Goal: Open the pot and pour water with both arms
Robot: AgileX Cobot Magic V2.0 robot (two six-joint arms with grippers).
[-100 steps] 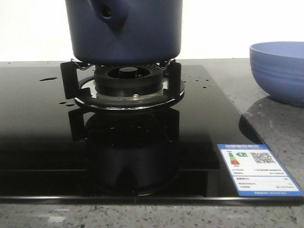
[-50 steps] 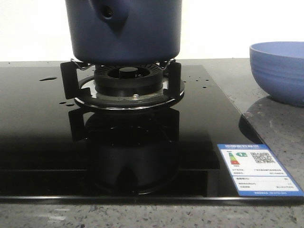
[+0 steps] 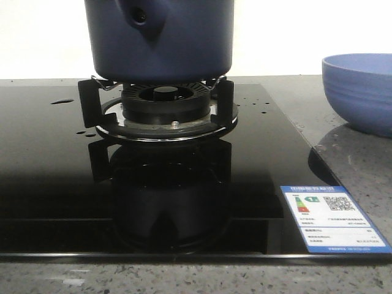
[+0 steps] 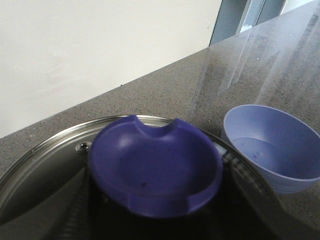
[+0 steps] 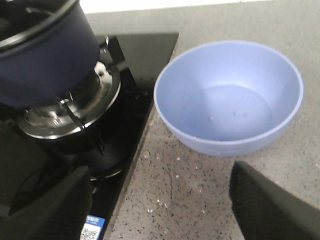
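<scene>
The dark navy pot stands on the burner grate, its hollow stub facing the camera; it also shows in the right wrist view. In the left wrist view my left gripper has its dark fingers tight on either side of the blue knob of the steel-rimmed glass lid. My right gripper is open and empty above the counter, beside the bowl. Small drops of water lie on the black hob. Neither arm shows in the front view.
A lighter-blue round bowl stands on the grey speckled counter to the right of the hob; it shows in the right wrist view and the left wrist view. A blue and white label sits on the hob's front right corner.
</scene>
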